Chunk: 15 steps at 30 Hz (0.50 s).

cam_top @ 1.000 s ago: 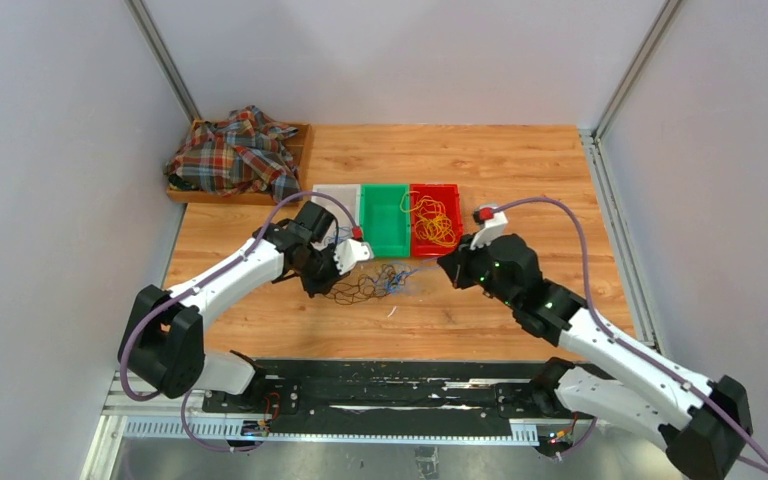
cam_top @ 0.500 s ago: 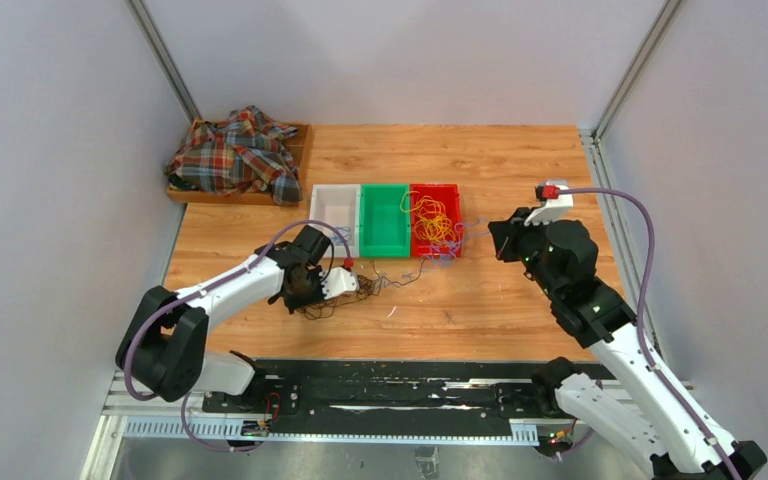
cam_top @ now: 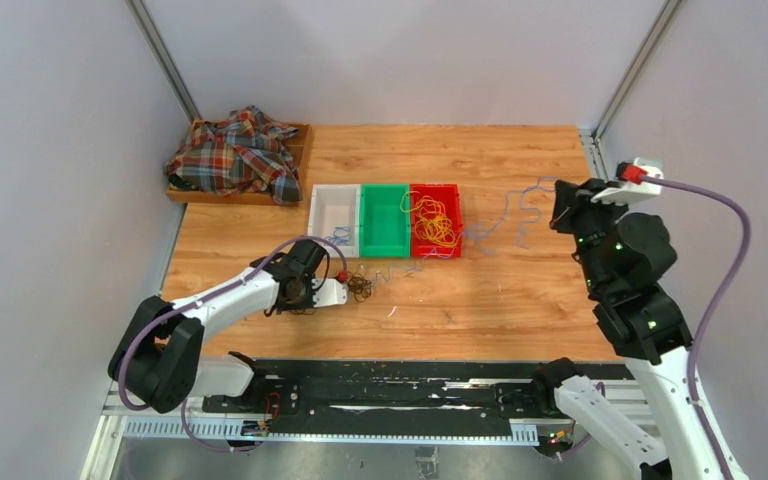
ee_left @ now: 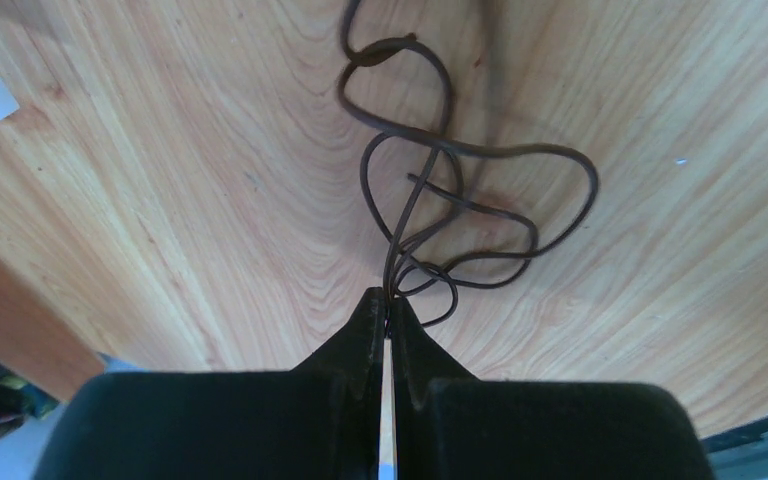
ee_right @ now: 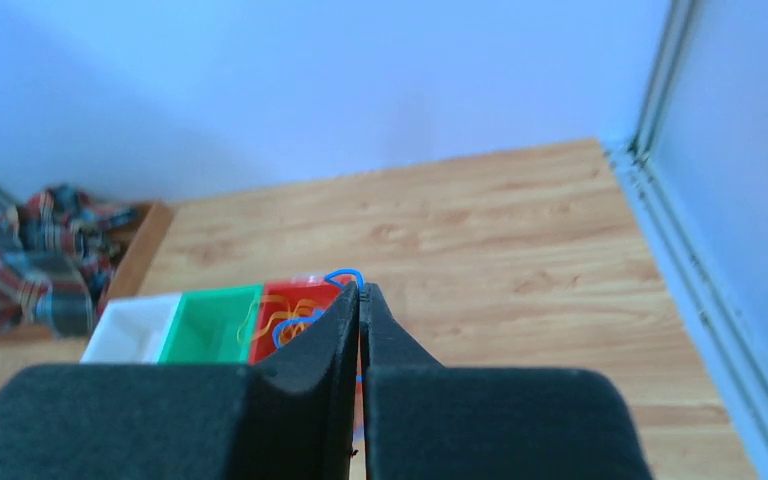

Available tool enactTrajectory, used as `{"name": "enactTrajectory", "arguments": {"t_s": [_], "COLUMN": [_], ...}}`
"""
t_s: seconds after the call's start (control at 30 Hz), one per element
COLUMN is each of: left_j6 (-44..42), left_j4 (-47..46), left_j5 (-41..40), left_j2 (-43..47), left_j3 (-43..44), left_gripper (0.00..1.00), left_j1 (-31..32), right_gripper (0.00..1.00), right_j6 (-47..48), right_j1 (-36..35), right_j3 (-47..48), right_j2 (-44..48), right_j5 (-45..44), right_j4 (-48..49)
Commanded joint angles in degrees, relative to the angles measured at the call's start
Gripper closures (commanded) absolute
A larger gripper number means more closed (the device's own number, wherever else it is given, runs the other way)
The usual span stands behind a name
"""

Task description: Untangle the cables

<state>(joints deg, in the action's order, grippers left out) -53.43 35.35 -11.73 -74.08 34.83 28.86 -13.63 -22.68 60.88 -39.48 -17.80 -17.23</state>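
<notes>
**Currently: both end effectors clamped on cable strands, tangle lying at the left one**

1. Left end effector (ee_left: 388,305): the jaws are standing almost closed, leaving only a thin slit, and they are pinching a dark cable (ee_left: 440,150). This cable is looping out directly ahead of the fingertips in several crossed coils and is resting on the counter (cam_top: 440,150). In the top view, the same dark knot is sitting just beyond the tip of the left end effector (cam_top: 345,290), on its right side.

2. Right end effector (ee_right: 360,295): the jaws are pressing nearly together and are gripping a blue cable (ee_right: 340,273), whose curl is showing just above and to the left of the fingertips. In the top view, the right end effector (cam_top: 558,205) is holding near the counter's right edge, well apart from the left one. The blue cable (cam_top: 505,215) is trailing away from it in a wavy line, passing the front of the red bin (cam_top: 449,190) and heading toward the dark knot.

3. Between the two end effectors, nearer the left one, three bins are standing in a touching row. Yellow cables (cam_top: 432,222) are lying in the red bin. The green bin (cam_top: 385,220) is next to it, then the white bin (cam_top: 330,205), with a few blue strands at its front corner.

4. A plaid cloth (cam_top: 235,155) is lying far beyond the left end effector, at the counter's back left corner.
</notes>
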Motion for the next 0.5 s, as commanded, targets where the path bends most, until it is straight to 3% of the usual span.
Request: {"name": "enactTrajectory", "arguments": {"t_s": [0.0, 0.13, 0.23, 0.37, 0.47], "left_j6": [-4.89, -6.77, -6.50, -7.30, -9.10], "left_j4": [-3.32, -5.26, -5.14, -4.35, -4.86], "left_j5": [-5.10, -6.66, -5.43, -4.45, -4.73], "left_j2": [0.87, 1.25, 2.40, 4.15, 4.80], "left_j3": [-2.12, -4.16, -3.47, -2.44, -3.41], "left_gripper": [0.99, 0.99, 0.99, 0.99, 0.99], "left_j1": [0.27, 0.23, 0.23, 0.23, 0.23], "right_gripper": [0.99, 0.99, 0.99, 0.99, 0.99], "right_j6": [4.73, 7.55, 6.86, 8.32, 8.68], "right_j1": [2.32, 3.59, 4.10, 4.48, 5.69], "right_j3": [5.66, 9.62, 11.52, 14.07, 16.80], "right_j2": [-0.92, -2.16, -3.13, -4.10, -4.39], "right_j5": [-6.79, -10.24, -3.86, -13.58, -10.87], "right_j4": [-0.62, -0.55, -0.63, -0.48, 0.66]}}
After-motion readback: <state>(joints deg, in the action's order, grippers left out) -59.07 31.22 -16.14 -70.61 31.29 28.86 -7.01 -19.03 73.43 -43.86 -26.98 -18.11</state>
